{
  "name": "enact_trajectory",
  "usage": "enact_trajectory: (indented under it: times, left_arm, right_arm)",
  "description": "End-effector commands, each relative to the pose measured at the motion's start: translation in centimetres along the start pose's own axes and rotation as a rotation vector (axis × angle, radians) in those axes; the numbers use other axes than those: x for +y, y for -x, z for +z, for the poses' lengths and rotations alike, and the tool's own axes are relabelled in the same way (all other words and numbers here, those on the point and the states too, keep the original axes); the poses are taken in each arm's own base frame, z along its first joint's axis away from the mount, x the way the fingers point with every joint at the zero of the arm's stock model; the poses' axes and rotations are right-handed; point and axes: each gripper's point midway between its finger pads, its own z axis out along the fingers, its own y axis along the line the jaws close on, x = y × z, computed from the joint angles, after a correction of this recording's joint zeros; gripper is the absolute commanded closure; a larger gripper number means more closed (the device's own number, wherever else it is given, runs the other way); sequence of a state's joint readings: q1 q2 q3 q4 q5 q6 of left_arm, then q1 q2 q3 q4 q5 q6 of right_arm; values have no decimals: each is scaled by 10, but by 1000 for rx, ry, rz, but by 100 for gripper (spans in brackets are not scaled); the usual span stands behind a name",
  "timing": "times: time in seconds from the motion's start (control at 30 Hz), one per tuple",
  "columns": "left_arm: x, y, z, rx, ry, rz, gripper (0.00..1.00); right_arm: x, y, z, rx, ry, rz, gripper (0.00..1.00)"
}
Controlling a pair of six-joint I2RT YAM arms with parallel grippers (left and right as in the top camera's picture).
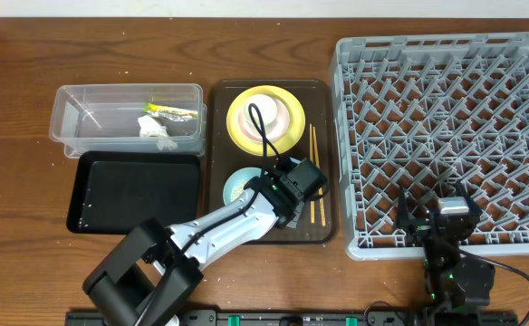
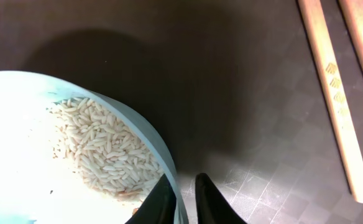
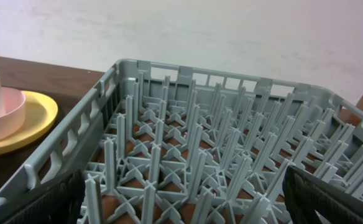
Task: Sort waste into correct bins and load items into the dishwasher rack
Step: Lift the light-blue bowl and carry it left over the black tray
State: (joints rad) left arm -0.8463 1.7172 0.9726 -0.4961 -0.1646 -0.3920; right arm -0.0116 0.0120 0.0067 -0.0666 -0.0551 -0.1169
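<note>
L gripper [image 2: 183, 202] astride light blue bowl [image 2: 26, 106] rim; R gripper [image 3: 184, 202] wide apart.

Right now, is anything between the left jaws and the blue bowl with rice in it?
Nothing visible. The left gripper has its jaws astride the rim of the light blue bowl, one inside beside the rice, one outside.

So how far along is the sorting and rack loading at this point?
Done: tissue and wrapper lie in the clear tub. Under way: the left jaws are astride the blue bowl's rim, rice inside. Left: plate, cup and chopsticks sit on the brown tray; the rack holds nothing, right jaws open at its near edge.
</note>
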Motion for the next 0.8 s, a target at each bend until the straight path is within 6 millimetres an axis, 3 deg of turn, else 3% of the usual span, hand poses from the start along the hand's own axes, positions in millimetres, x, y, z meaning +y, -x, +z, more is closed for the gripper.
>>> enact_trajectory:
  times: [0.0,0.43,0.53,0.6,0.77]
  left_arm:
    - [4,2,-11,-27,2,14,87]
    - [6,11,-38,-87,-28,21,91]
    - [6,11,-38,-86,-28,20,83]
    - [6,11,-38,-85,-28,20,70]
    - [7,7,-35,-76,-24,-3,67]
  right_arm:
    - [0,0,0,0,0,-4,1]
    - [0,0,0,0,0,-4,1]
    - [0,0,0,0,0,-4,1]
    - [0,0,0,0,0,-4,1]
    - [0,0,0,0,0,-4,1]
